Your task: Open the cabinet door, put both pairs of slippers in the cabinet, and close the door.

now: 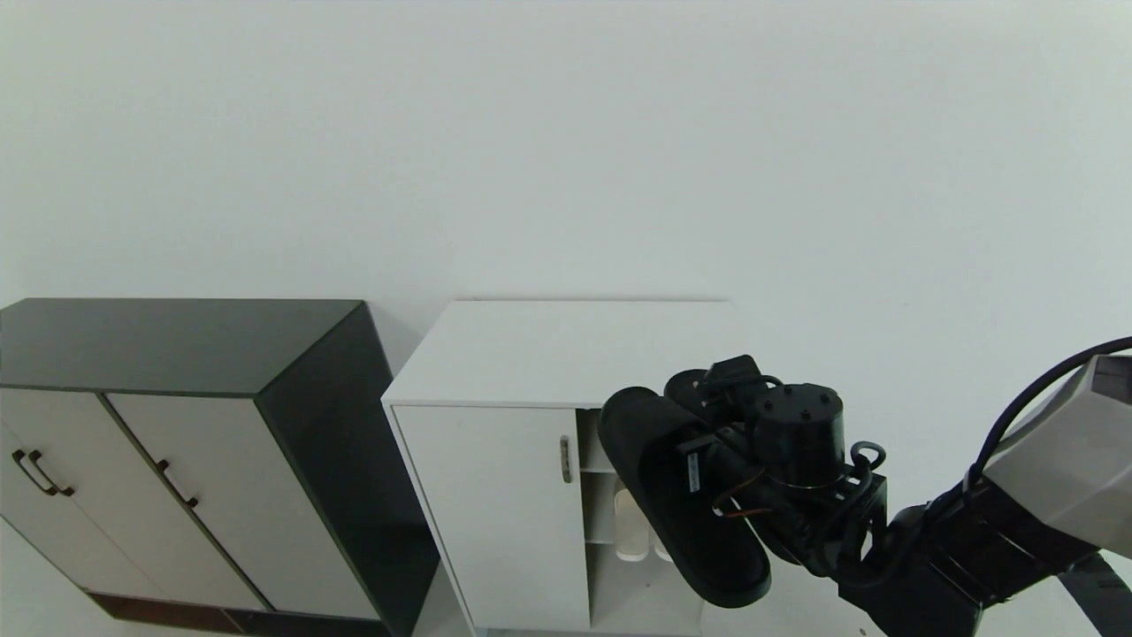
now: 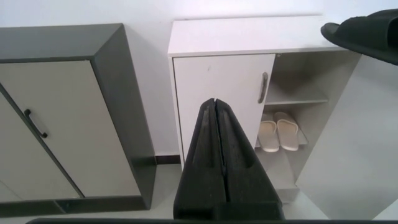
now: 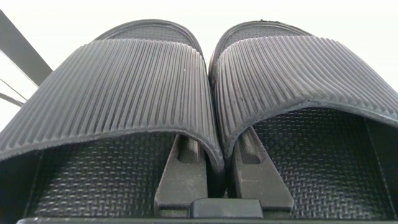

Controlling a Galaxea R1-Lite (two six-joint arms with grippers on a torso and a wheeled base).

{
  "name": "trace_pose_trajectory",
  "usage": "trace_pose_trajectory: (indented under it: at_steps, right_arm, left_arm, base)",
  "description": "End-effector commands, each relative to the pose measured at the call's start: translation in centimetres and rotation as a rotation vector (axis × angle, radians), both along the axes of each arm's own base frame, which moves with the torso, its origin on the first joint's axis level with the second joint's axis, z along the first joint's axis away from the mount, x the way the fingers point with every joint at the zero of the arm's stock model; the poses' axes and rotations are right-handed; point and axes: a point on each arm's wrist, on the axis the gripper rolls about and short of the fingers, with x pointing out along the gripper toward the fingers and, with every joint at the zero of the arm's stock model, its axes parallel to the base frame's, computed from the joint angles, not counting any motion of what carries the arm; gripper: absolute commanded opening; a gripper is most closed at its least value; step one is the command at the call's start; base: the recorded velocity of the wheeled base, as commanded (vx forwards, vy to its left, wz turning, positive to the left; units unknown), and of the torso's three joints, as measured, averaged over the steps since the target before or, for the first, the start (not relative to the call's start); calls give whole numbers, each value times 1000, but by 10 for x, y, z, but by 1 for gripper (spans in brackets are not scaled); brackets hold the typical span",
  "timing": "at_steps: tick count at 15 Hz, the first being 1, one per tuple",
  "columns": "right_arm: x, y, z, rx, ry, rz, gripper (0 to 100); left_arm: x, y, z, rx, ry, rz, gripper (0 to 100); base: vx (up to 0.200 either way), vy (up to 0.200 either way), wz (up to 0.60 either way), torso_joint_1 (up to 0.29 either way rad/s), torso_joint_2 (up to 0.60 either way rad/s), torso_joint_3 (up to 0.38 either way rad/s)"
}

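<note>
Black slippers (image 1: 681, 504) on right fingers (image 3: 180, 180), side by side, steeply tilted, before cabinet (image 1: 566, 349)

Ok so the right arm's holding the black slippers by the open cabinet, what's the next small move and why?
Probably ease the right tool forward toward the open side of the cabinet. It grips the black slippers outside the opening, the white slippers already lie inside, and the shelf above them looks free.

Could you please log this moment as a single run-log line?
right pincer: holding black slippers before open cabinet | white slippers: inside cabinet | left pincer: shut, empty
</note>
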Motion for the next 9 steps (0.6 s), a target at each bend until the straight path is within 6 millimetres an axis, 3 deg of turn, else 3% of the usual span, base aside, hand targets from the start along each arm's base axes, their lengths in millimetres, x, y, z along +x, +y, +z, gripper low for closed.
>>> trace_pose_trajectory:
  at_steps: [1,9]
  right_arm:
    - [0,0,-1,-2,1,-1,0]
    - [-1,2,-6,-10,13,6,0]
  left_arm:
    - [0,0,0,0,2,0,0]
    - [0,0,0,-2,0,0,0]
  base:
    - [0,0,0,-163,349,198]
    - [0,0,0,-156,359,193]
